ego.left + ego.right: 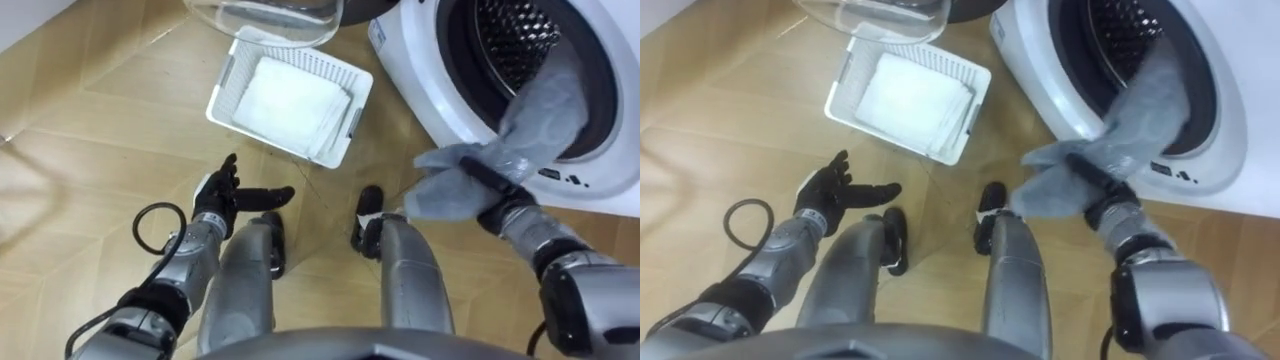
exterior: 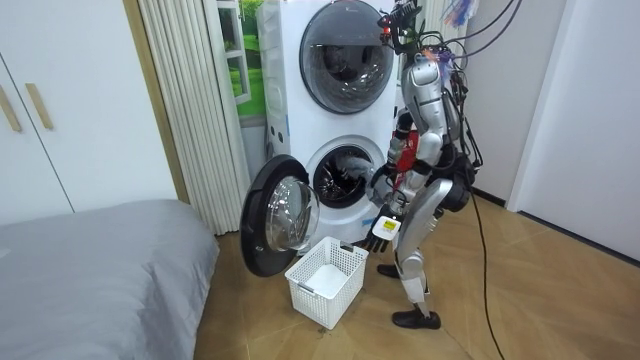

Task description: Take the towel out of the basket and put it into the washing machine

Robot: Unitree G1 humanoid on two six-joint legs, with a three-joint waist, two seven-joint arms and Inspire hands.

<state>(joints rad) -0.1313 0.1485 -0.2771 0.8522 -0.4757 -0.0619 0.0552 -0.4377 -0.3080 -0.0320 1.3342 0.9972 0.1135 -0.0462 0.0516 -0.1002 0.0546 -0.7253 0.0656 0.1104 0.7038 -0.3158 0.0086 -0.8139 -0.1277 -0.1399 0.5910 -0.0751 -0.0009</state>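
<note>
At the lower washing machine [image 2: 335, 148], the door [image 2: 275, 215] stands open toward the room view's left, and the robot stands close before the port.

Right hand [image 1: 488, 182]: fingers curled round a bunched grey towel [image 1: 540, 105], with a dark finger visible across the cloth. The towel's upper end lies over the port's rim and reaches into the drum [image 1: 510, 35]. Its lower bulk, with the hand, is outside, in front of the white front panel.

Left hand [image 1: 222, 192]: fingers straight and spread, holding nothing, above the floor beside the left thigh.

White basket [image 1: 228, 90]: on the floor between door and robot, empty, well apart from both hands.

Progress, judged: pick-up done, carry to the machine done, insertion partial. Left to do: push the rest of the towel past the rim, release, pull the hand clear.

Risk: the trailing end could snag on the rim or slip back out on release.
</note>
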